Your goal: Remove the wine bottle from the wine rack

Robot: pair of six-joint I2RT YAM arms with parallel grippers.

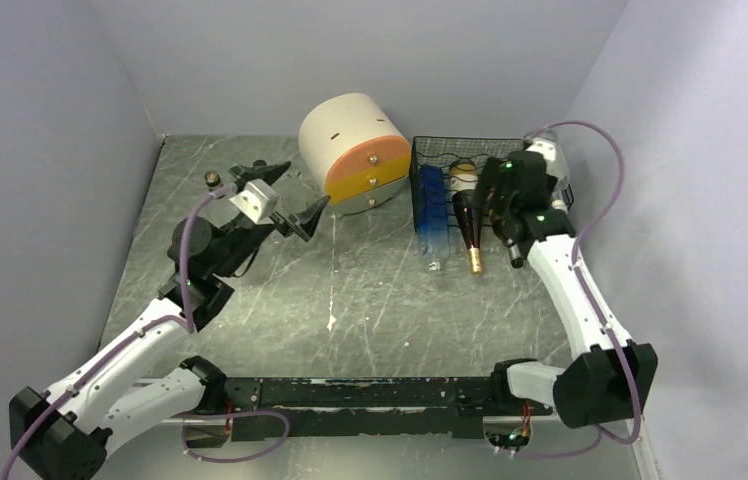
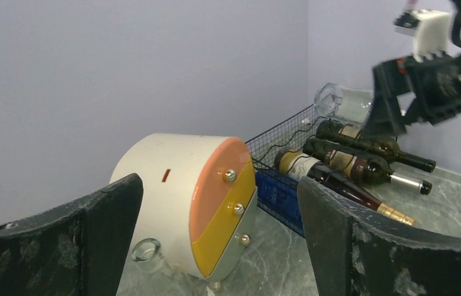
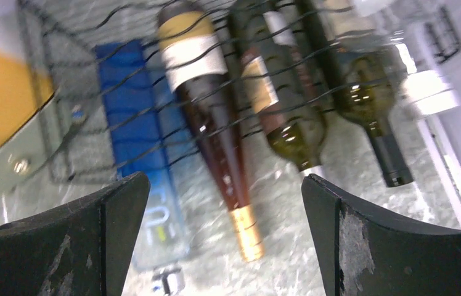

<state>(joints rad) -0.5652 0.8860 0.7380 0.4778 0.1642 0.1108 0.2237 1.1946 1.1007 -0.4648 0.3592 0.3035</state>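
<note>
The black wire-mesh wine rack (image 1: 450, 152) stands at the back right, next to the drum. Several bottles lie in it with necks towards me: a blue bottle (image 3: 145, 148), a dark red wine bottle with a cream label and gold foil (image 3: 212, 135), and two green wine bottles (image 3: 286, 117). My right gripper (image 1: 495, 205) hovers over the rack's front, open and empty (image 3: 225, 240); the gold-foil neck lies below, between the fingers. My left gripper (image 1: 305, 185) is open and empty, left of the drum, facing it (image 2: 219, 246).
A cream-and-orange round drawer unit (image 1: 350, 150) stands left of the rack. A clear bottle (image 2: 339, 102) lies at the rack's far right by the wall. A small clear glass neck (image 2: 148, 253) shows at the drum's base. Walls close in on three sides.
</note>
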